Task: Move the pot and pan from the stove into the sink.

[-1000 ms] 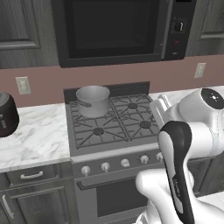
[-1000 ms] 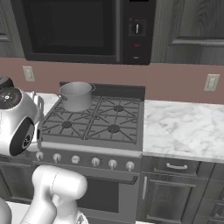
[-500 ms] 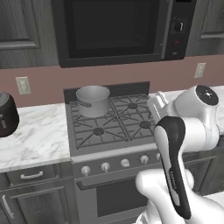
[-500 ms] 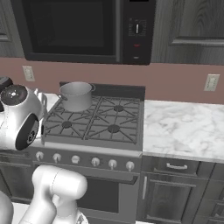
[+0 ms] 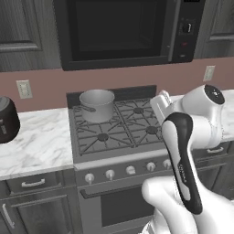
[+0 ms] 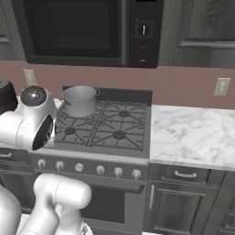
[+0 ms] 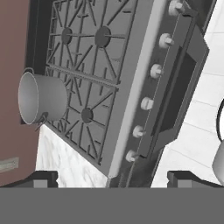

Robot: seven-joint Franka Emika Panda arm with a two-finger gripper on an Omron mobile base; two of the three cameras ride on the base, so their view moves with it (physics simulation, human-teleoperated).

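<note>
The pot [image 5: 97,104] is a deep grey metal saucepan on the back-left burner of the stove [image 5: 119,133], with its short handle toward the front left. In the right base view, the pot [image 6: 80,101] sits at the stove's [image 6: 108,131] far left corner. The hand view looks down on the pot [image 7: 41,97] and the grates of the stove [image 7: 87,65] from high up. My gripper [image 7: 117,179] is open, its fingertips [image 7: 41,178] far apart, with nothing between them, well clear of the pot. The pan and the sink are out of view.
A black microwave [image 5: 119,32] hangs over the stove. A dark round appliance [image 5: 7,119] stands on the left marble counter [image 5: 34,146]. More marble counter [image 6: 193,133] runs right of the stove. Knobs [image 6: 98,170] line the stove's front. My arm [image 5: 185,151] rises at the stove's right side.
My arm's upper joint has lifted a little and swung slightly toward the stove. The pot has not moved, and the gripper stays open.
</note>
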